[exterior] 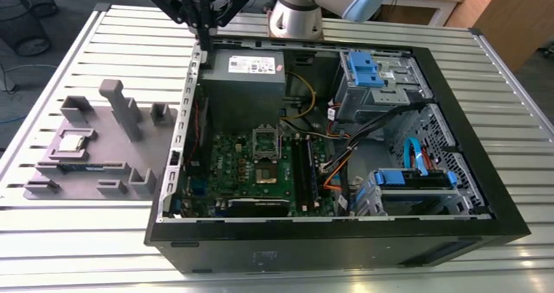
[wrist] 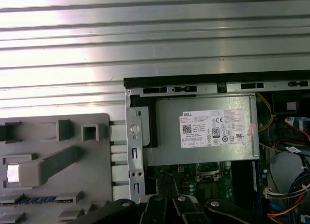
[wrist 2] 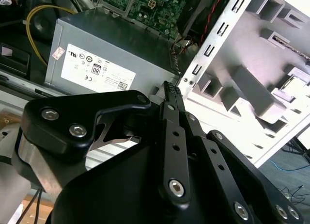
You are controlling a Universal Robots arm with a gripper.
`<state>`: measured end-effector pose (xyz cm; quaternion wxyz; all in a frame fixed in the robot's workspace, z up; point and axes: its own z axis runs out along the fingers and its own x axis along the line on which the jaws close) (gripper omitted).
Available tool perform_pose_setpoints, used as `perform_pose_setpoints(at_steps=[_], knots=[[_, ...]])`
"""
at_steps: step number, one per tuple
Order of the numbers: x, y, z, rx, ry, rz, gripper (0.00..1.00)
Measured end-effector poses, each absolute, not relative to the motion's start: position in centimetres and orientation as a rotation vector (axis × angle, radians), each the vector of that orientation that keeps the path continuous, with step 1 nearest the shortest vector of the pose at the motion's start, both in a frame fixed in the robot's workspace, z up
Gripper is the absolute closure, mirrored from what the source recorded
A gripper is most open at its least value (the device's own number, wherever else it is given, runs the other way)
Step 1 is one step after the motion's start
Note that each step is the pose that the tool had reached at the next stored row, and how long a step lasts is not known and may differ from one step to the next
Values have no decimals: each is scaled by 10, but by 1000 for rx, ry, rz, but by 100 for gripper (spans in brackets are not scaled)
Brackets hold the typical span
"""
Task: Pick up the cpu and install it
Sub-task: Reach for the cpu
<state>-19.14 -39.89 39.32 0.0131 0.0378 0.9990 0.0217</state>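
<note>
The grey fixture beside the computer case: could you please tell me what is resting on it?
The cpu lies flat in a square recess of the grey fixture, a memory stick in a slot beside it. The cpu's underside is hidden.

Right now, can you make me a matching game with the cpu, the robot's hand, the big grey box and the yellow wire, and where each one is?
Things:
1. cpu
2. hand
3. power-supply box
4. yellow wire

Places:
A. inside the case, white label on top
B. on the grey tray beside the case
C. curving next to the power-supply box
D. up above the case's corner

Pairs: 1-B, 2-D, 3-A, 4-C
</note>
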Motion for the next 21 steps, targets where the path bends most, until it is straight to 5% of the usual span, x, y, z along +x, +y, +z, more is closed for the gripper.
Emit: perform_pose_setpoints(at_steps=[21], knots=[[-208,-399,393,118,3112,68,89]])
